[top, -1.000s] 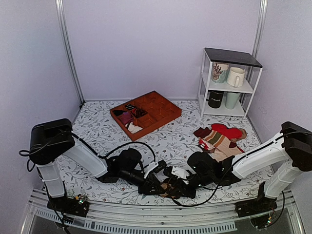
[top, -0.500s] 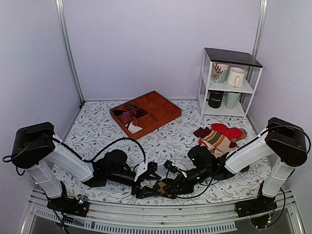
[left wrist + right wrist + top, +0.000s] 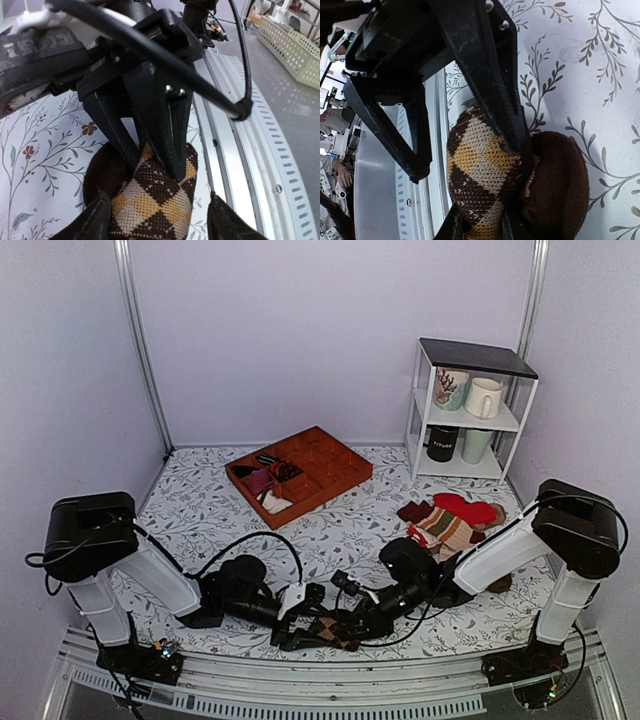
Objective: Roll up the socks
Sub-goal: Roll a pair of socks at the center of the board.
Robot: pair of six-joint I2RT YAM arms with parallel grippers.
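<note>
Top: argyle socks (image 3: 335,628) bunched at near edge of bench (image 3: 350,530), centre
Left wrist: left gripper (image 3: 160,222) spread wide, straddling them
Right wrist: right gripper (image 3: 479,227) pinched tight on patterned part, plain brown end alongside

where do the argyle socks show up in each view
Top external: the argyle socks lie bottom centre, at the table's near edge.
Left wrist: bottom centre of the picture.
Right wrist: lower centre, the diamond-patterned part on the left and the plain brown part on the right.
Shared landmark: the metal rail along the near edge, beside the socks in all three.
</note>
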